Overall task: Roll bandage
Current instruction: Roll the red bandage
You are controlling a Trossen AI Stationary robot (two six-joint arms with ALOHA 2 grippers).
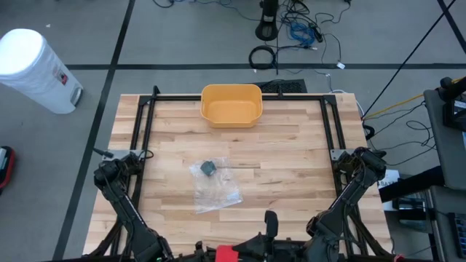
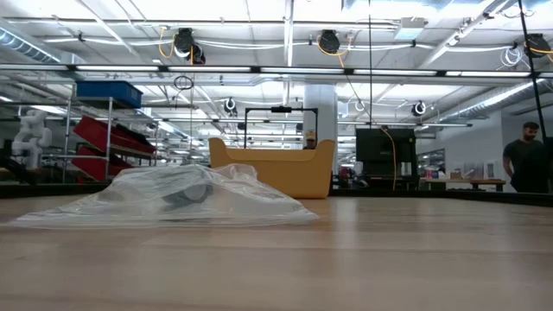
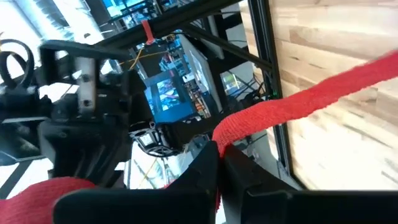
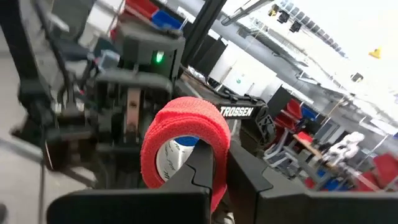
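two grippers of mine are raised well above the near edge of the tabletop (image 1: 291,189), on the side opposite the yellow bin (image 1: 231,105), and between them they share one red bandage. my right gripper (image 4: 219,167) is closed on the bandage roll (image 4: 185,144); the roll stands on edge between the fingers, its hollow core open toward the wrist camera, so its axis runs along my line of sight. my left gripper (image 3: 219,163) is pinched on the loose bandage strip (image 3: 305,98), which stretches away from the fingertips in one long taut band, slanting up and out over the wooden planks; more red wrap bunches beside the left fingers. from above, only a small red patch (image 1: 226,253) shows at that near edge, midway between my two arms.

well toward the yellow bin from there, a clear plastic bag (image 1: 213,185) lies flat on the wood with a small dark grey block (image 1: 208,168) at the end nearer the bin. the bin itself sits at the far edge of the tabletop, upright and open.
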